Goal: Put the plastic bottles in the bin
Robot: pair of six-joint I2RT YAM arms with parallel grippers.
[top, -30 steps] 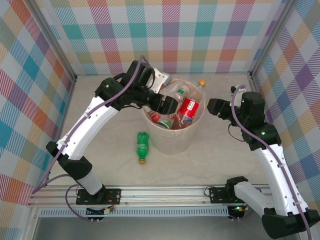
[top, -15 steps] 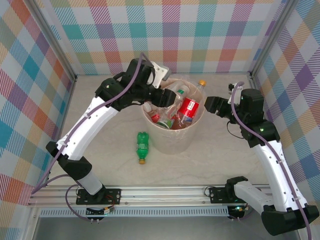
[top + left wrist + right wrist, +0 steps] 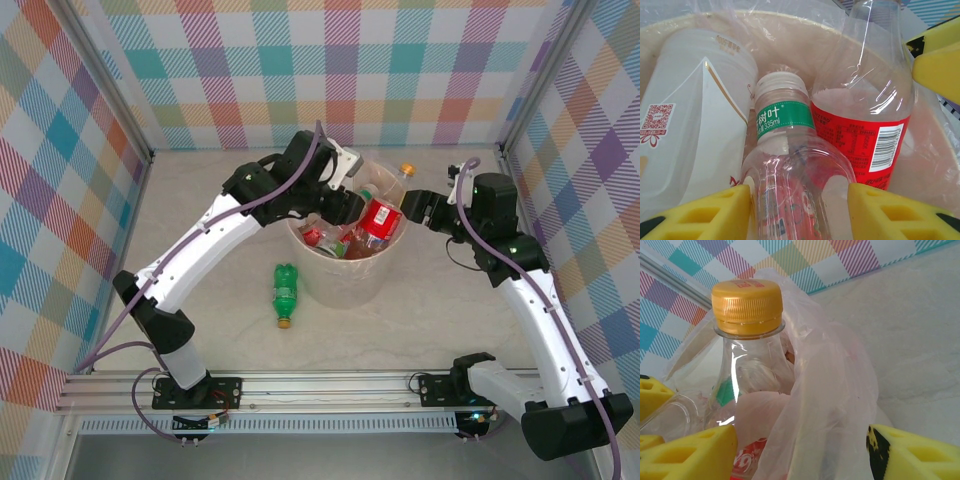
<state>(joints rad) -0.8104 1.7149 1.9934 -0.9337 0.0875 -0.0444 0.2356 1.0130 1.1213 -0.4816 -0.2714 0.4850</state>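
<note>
The bin, pale cream with a clear liner, holds several plastic bottles. My left gripper reaches down into it. In the left wrist view its yellow pads straddle a clear bottle with a green band and white cap, and the left gripper is half open, still closing. A red-labelled bottle leans beside it. My right gripper is open at the bin's right rim. In the right wrist view the right gripper straddles the liner and an orange-capped bottle. A green bottle lies on the table, left of the bin.
A white opaque container stands inside the bin against its left wall. One of the right gripper's yellow fingers shows at the far rim. Checked walls close off the back and both sides of the table.
My left arm shifted slightly right over the bin and its jaws narrowed around the clear bottle. My right gripper moved left up to the bin's rim, its opening unchanged.
</note>
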